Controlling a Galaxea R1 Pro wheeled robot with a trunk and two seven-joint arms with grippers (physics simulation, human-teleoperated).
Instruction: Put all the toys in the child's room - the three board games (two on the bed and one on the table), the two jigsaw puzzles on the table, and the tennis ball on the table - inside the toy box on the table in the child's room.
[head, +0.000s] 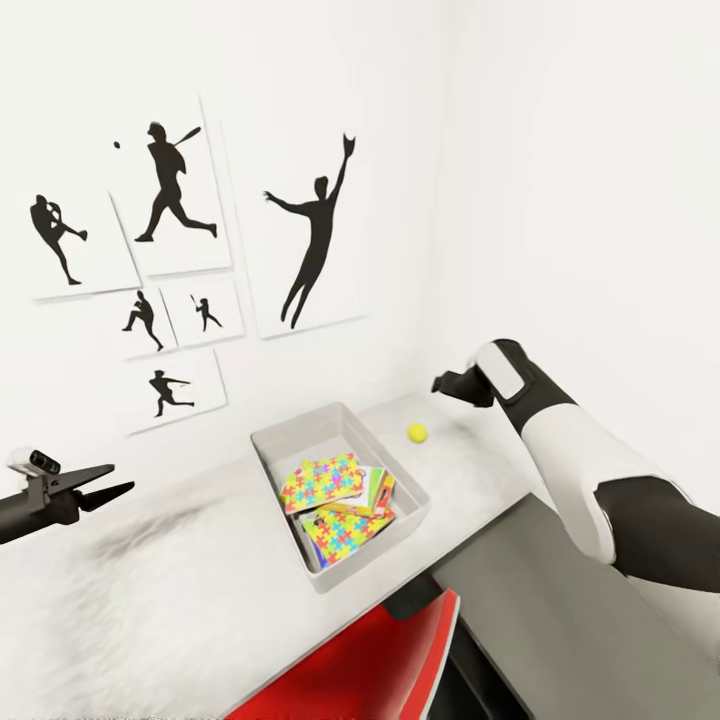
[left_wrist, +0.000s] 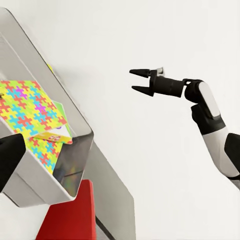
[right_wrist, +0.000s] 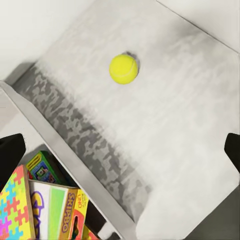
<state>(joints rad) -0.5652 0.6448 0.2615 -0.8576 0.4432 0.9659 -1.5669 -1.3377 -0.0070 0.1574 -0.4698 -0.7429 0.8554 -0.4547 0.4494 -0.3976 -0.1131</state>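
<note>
One tennis ball (right_wrist: 124, 68) on table (head: 180, 600): light, springy, prone to rolling; grip across its middle. Right claw (left_wrist: 141, 81) apart, empty.

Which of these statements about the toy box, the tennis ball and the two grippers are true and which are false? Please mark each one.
1. The tennis ball lies inside the toy box. False: it lies on the table, outside the box, near the wall.
2. Jigsaw puzzles with colourful pieces are in the toy box. True.
3. The right gripper is shut on the tennis ball. False: it is open and apart from the ball, holding nothing.
4. The left gripper holds a board game. False: it is open and holds nothing.
5. A box labelled SKIPBO is in the toy box. True.
6. Baseball silhouette pictures hang on the wall behind the table. True.
</note>
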